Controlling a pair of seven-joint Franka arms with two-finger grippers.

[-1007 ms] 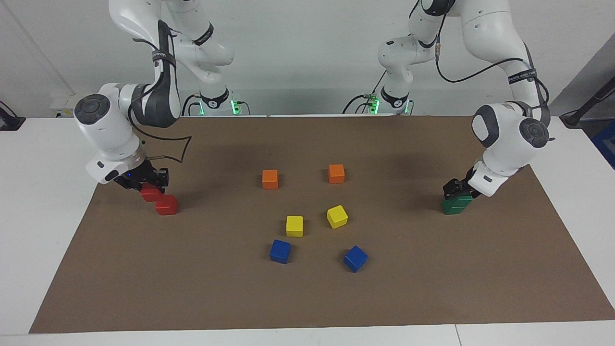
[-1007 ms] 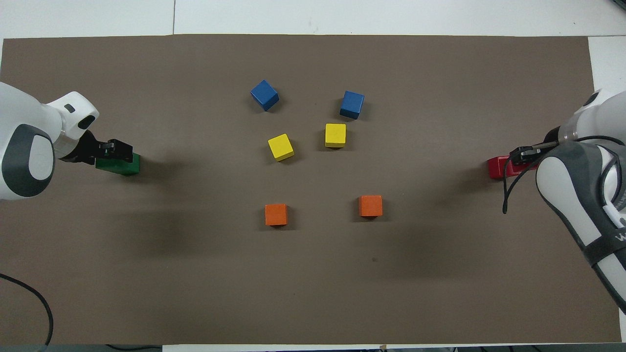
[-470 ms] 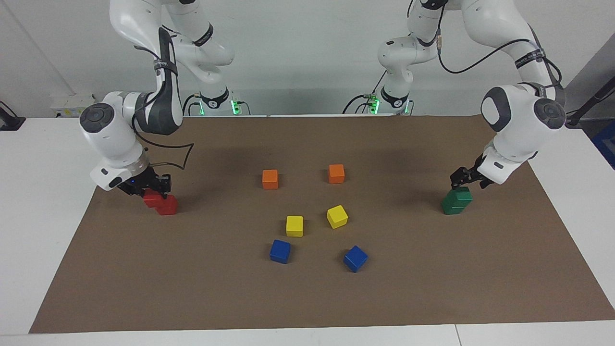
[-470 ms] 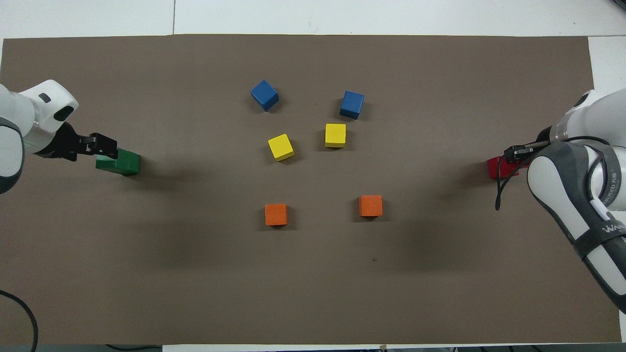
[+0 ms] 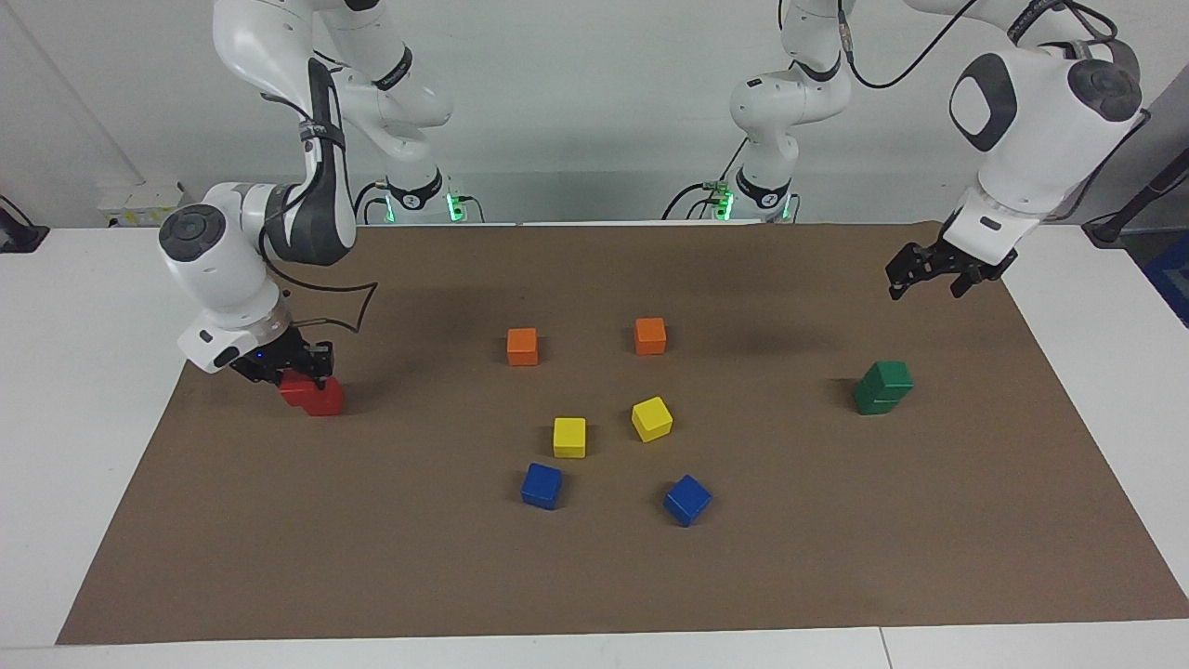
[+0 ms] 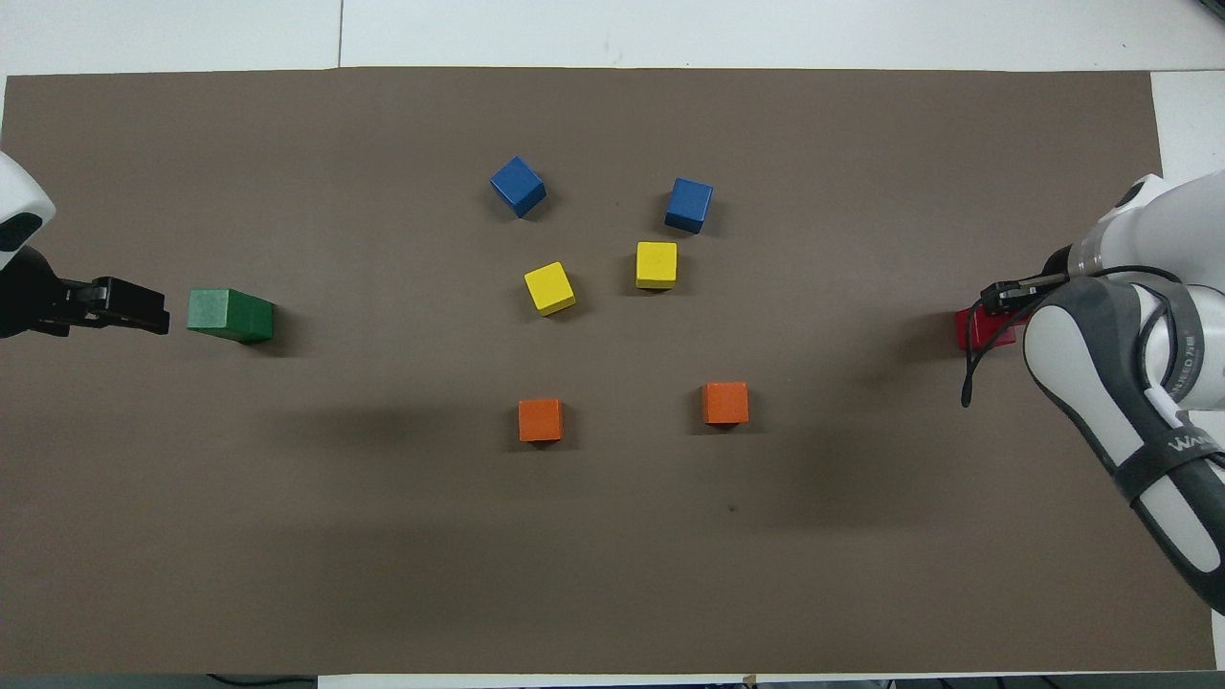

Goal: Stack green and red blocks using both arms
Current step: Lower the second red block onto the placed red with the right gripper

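Two green blocks (image 5: pixel 883 387) stand stacked toward the left arm's end of the mat, seen from above as one green stack (image 6: pixel 230 316). My left gripper (image 5: pixel 926 286) hangs open and empty, high in the air, off the stack; it also shows in the overhead view (image 6: pixel 144 308). At the right arm's end, my right gripper (image 5: pixel 290 364) is shut on a red block (image 5: pixel 295 387). That block is pressed close against the second red block (image 5: pixel 325 399) on the mat; whether it rests on it I cannot tell. From above much of a red block (image 6: pixel 974 328) shows under the right gripper (image 6: pixel 1007 295).
In the middle of the brown mat (image 5: pixel 594 576) lie two orange cubes (image 5: pixel 522 346) (image 5: pixel 650 335), two yellow cubes (image 5: pixel 569 437) (image 5: pixel 651 418) and two blue cubes (image 5: pixel 541 485) (image 5: pixel 687 500). White table borders the mat.
My left gripper has risen off the green stack and drawn back toward its end of the table. My right gripper has shifted the held red block closer to the other red block.
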